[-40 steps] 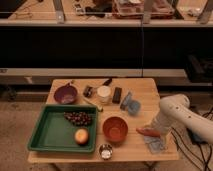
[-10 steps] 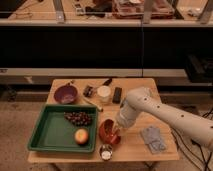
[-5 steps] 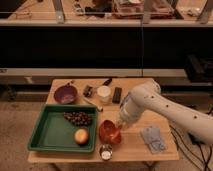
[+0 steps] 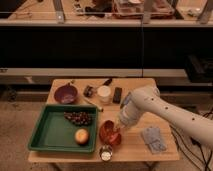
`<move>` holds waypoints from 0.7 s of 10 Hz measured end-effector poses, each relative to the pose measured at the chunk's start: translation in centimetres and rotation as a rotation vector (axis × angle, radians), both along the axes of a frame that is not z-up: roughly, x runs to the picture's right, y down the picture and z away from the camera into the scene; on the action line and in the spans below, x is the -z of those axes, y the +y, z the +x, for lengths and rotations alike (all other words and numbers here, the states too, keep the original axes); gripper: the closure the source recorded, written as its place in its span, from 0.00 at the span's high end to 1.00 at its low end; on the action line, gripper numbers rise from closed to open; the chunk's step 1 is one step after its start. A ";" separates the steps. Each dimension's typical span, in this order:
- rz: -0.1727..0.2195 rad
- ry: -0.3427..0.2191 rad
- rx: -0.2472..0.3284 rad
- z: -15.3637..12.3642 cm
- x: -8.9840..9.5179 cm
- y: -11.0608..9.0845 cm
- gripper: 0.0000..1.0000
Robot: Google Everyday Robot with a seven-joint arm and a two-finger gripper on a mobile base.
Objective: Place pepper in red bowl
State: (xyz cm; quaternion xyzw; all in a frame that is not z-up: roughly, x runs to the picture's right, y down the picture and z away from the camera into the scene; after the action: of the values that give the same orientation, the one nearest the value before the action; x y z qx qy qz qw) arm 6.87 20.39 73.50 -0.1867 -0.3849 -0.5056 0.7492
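At the right rim of the red bowl point(image 4: 105, 133) hangs the gripper point(image 4: 118, 131), grip and pepper axis indiscernible.

The tool point(image 4: 117, 131) is held over the round orange-red bowl point(image 4: 105, 134), set right of the green rectangular tray point(image 4: 50, 132) and behind the small metal cup point(image 4: 105, 153) on the wooden tabletop point(image 4: 133, 150).

The white gripper point(image 4: 118, 131) is seen at the orange-red bowl point(image 4: 106, 131). A green tray point(image 4: 45, 145), a purple bowl point(image 4: 66, 93), a yellow-orange fruit point(image 4: 81, 136), a grey-blue cloth point(image 4: 153, 138) and a pale wooden counter point(image 4: 134, 151) are shown.
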 end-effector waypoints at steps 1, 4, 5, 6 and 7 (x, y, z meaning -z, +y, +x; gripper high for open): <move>-0.016 -0.017 0.004 -0.6 0.0 0.5 0.00; -0.023 -0.064 0.031 -2.6 0.4 1.0 0.00; -0.019 -0.069 0.036 -2.8 0.5 1.1 0.00; -0.013 -0.068 0.040 -2.8 0.5 1.1 0.00; -0.008 -0.067 0.042 -2.8 0.4 1.1 0.00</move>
State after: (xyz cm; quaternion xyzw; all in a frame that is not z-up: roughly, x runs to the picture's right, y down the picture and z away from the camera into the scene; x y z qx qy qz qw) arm 4.04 21.52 73.10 -0.1810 -0.4077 -0.5256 0.7244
